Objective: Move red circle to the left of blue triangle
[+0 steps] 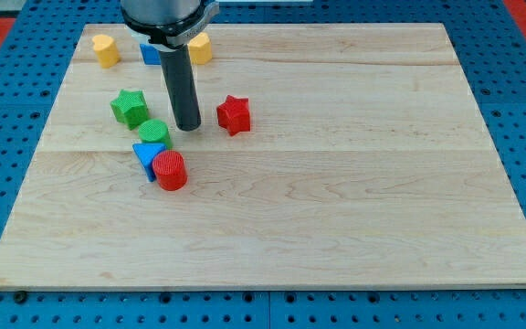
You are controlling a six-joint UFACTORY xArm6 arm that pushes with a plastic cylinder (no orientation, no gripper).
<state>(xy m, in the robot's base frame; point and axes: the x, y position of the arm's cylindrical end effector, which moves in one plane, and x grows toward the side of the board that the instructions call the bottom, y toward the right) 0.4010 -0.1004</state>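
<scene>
Far left near the view's top, a yellow block (106, 50). Green star (129, 107) below it. Blue triangle (148, 158) with green circle (154, 133) touching its top; red circle (169, 171) touches the triangle's right side, slightly lower. A blue block (151, 54) sits up top, half hidden by my rod. My tip (187, 127) is bare, holding nothing, just right of the green circle. Second yellow block (200, 47) up top. Red star (234, 114) right of my tip, apart, on the wooden board (354, 183).

Red circle (170, 171) touching blue triangle's (147, 157) right, below my tip (188, 127).
</scene>
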